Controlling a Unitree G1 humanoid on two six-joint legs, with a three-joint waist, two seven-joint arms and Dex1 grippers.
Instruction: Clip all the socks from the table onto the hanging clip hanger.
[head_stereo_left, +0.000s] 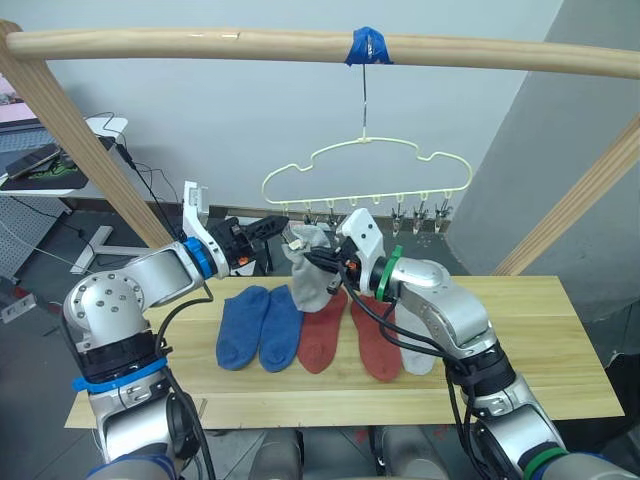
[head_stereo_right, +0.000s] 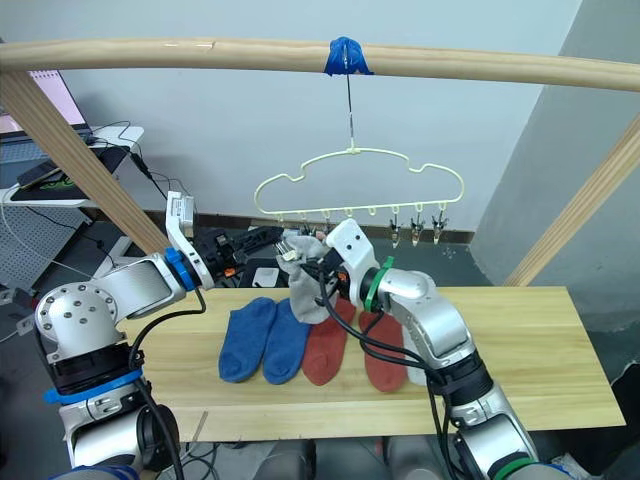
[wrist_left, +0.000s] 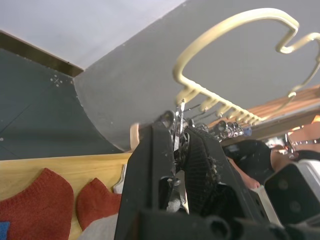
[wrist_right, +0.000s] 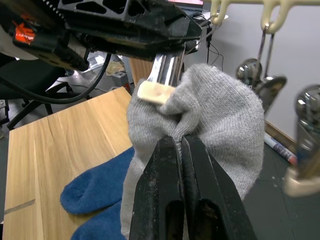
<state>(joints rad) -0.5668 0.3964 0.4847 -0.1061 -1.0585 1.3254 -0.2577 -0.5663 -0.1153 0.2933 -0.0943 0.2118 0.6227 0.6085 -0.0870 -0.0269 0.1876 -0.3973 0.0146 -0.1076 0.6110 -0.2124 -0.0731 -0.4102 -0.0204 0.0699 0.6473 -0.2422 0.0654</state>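
on the table (head_stereo_left: 560, 330), nearest, five socks lie in a row: two blue (head_stereo_left: 260, 328), two rust red (head_stereo_left: 350, 342), one light grey (head_stereo_left: 418, 358) partly hidden by the right arm. above them the right gripper (wrist_right: 181, 145) is closed tight on a fold of the sixth grey sock (wrist_right: 220, 115), soft ribbed knit, bunched. left gripper (wrist_left: 177, 150) is pressed shut on a metal clip (wrist_left: 179, 125) at the left end of the hanger (head_stereo_left: 365, 170). risk: hanger swings on its hook, so the sock edge could miss the clip mouth & drop if right lets go too soon.
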